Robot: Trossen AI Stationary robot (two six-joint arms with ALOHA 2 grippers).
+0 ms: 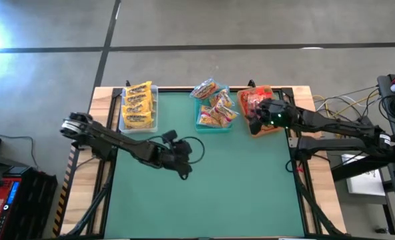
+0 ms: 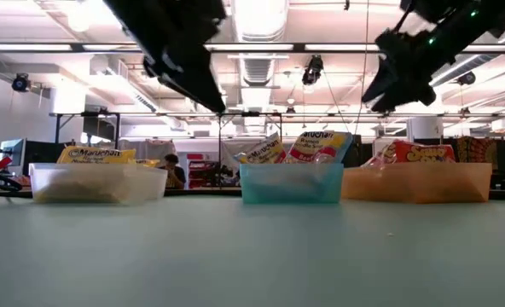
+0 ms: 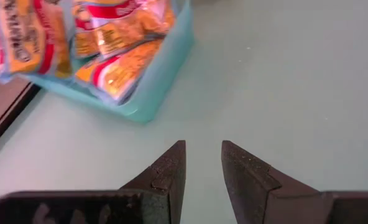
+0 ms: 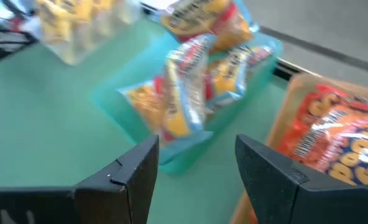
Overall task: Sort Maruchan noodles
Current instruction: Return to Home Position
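Two empty hands aloft, fingers apart: left hand (image 3: pixel 202 146) over the table (image 1: pixel 251 193), right hand (image 4: pixel 196 140) wider, above the tan bin (image 2: pixel 419 186)

- Three bins stand in a row along the far edge of the table (image 1: pixel 237 193).
- The left bin (image 2: pixel 97 183) holds noodle packets (image 1: pixel 137 105), stacked flat.
- The middle bin (image 2: pixel 291 183) sits apart from the left bin, to its right. A second lot of packets (image 1: pixel 214 107) leans in it, rising above its rim.
- The right bin (image 2: pixel 416 182) stands just beside the middle bin and holds a third lot of packets (image 1: pixel 252 100).
- The left gripper (image 3: pixel 202 146) hangs over the table, before the gap between the left and middle bins.
- The right gripper (image 4: pixel 196 143) hangs over the right bin's near part.
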